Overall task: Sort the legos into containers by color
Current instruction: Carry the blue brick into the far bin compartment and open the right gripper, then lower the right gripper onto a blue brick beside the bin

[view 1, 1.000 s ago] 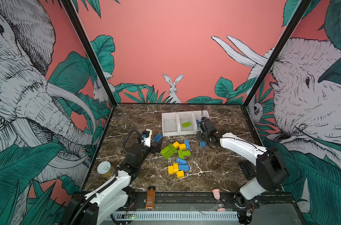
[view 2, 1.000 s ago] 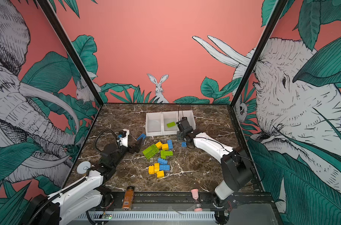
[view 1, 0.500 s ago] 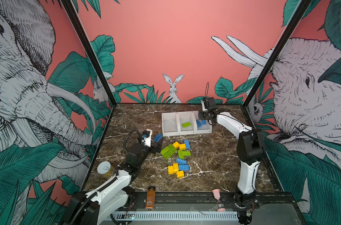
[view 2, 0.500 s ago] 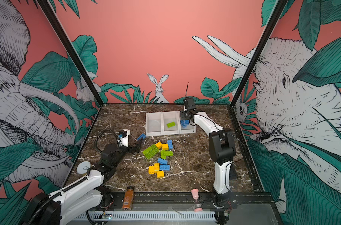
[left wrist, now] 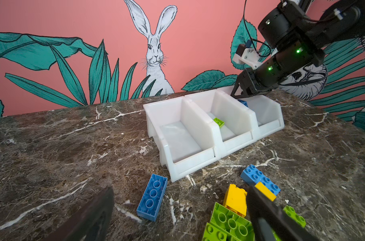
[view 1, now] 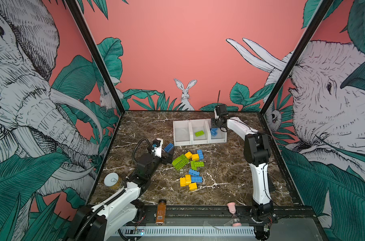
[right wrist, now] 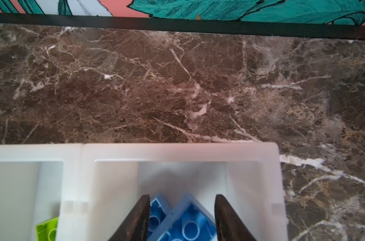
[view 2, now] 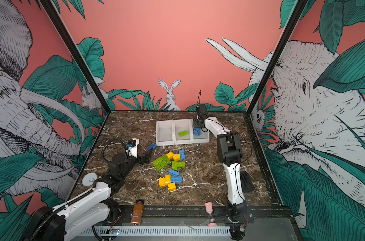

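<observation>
Three joined white containers (view 1: 199, 142) stand at the back of the marble table. The middle one holds a lime green lego (view 1: 199, 133), the right one blue legos (view 1: 214, 131). My right gripper (view 1: 215, 125) hangs over the right container, jaws apart. In the right wrist view a blurred blue lego (right wrist: 185, 225) lies between and below them. A loose pile of yellow, green and blue legos (view 1: 190, 167) lies mid-table. My left gripper (left wrist: 177, 212) is wide open, well above the table. An upturned blue lego (left wrist: 152, 197) lies below and beyond its fingers, untouched.
A round lidded tin (view 1: 112, 180) sits at the left table edge. A brown bottle (view 1: 161, 210) and a pink hourglass (view 1: 232, 212) stand on the front rail. A black flat part (view 2: 247, 181) lies right of the right arm's base.
The right arm swung from in front of the containers up over the right one, carrying a blue lego, and its jaws have parted. The left arm has stayed still.
</observation>
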You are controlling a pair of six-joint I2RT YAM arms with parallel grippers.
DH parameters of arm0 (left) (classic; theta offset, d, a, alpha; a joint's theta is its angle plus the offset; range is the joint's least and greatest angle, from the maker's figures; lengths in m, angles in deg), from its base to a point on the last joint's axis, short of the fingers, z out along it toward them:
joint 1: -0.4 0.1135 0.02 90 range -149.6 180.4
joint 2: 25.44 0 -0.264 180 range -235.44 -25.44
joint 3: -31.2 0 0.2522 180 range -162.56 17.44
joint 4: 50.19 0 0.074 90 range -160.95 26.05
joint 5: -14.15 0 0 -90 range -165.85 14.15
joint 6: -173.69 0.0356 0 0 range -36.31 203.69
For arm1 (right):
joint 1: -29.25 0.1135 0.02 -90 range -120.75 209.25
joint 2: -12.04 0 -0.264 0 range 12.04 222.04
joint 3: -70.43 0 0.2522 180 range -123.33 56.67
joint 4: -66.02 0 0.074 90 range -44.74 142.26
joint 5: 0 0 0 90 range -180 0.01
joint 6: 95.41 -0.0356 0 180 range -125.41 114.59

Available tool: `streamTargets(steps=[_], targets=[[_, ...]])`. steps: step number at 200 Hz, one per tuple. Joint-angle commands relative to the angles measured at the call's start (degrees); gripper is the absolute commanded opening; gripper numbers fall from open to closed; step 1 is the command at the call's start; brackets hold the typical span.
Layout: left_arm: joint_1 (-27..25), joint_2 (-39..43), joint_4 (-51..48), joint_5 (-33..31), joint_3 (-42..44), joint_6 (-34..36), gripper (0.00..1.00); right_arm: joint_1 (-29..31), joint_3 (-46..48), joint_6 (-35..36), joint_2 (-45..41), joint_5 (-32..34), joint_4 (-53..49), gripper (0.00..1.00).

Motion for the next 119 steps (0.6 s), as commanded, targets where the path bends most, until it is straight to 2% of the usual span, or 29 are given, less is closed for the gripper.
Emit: streamTargets(steps=[1, 37, 72, 94, 119], targets=[[0.1, 0.9, 1.6, 0.7, 0.3, -0.3, 0.99, 0.0, 1.4, -0.2, -6.3, -0.5, -0.5, 0.54], [0.0, 0.9, 1.4, 0.1, 0.2, 0.2, 0.99, 2.4, 16.2, 0.7, -22.4, -3.6, 2.2, 0.6], [0.0, 0.8, 1.3, 0.1, 0.2, 0.6, 0.99, 10.5, 33.2, -1.0, -35.8, -0.3, 2.6, 0.65], [0.0, 0.8, 1.1, 0.2, 0.1, 0.5, 0.99, 16.0, 40.7, -2.2, -37.7, 2.1, 2.2, 0.64], [0.0, 0.6, 1.2, 0.2, 0.1, 0.7, 0.99, 18.9, 46.4, -1.8, -37.2, 0.7, 5.5, 0.6]])
